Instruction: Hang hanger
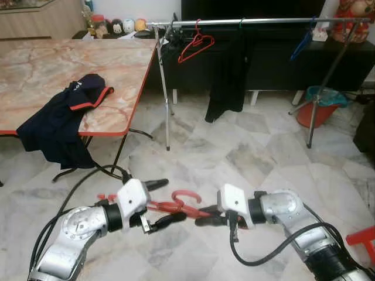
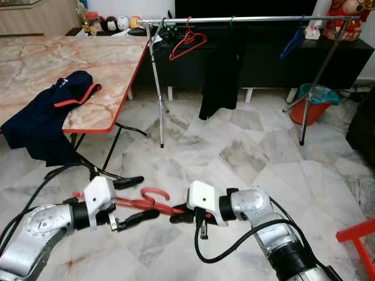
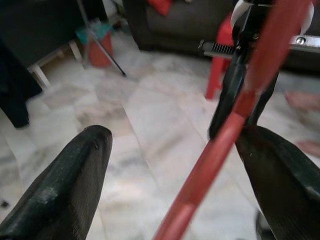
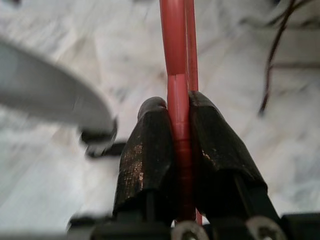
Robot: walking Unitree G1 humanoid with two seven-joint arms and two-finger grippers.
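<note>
Two grippers are seen high over the marble floor (image 1: 246, 158), facing each other with a red hanger (image 1: 179, 205) between them. The right gripper (image 1: 206, 215) is pressed together on one bar of the hanger; in the right wrist view the red bar is pinched between its two black fingers (image 4: 147, 150). The left gripper (image 1: 166, 201) is spread, its fingers set apart with the hanger passing between them; in the left wrist view the red bar runs beside one finger (image 3: 285, 185), and contact cannot be told. The hanger's hook is turned upward, between the two grippers.

Farther back, a metal clothes rail (image 1: 252, 22) is stood on thin legs. Another red hanger (image 1: 196, 45), a dark garment (image 1: 225, 76) and a blue hanger (image 1: 302, 44) are hung from it. To the robot's left, a marble-patterned table (image 1: 58, 64) is seen, with a navy garment (image 1: 61, 120) draped over its edge. A red bucket (image 1: 319, 108) is placed near the rail's right leg.
</note>
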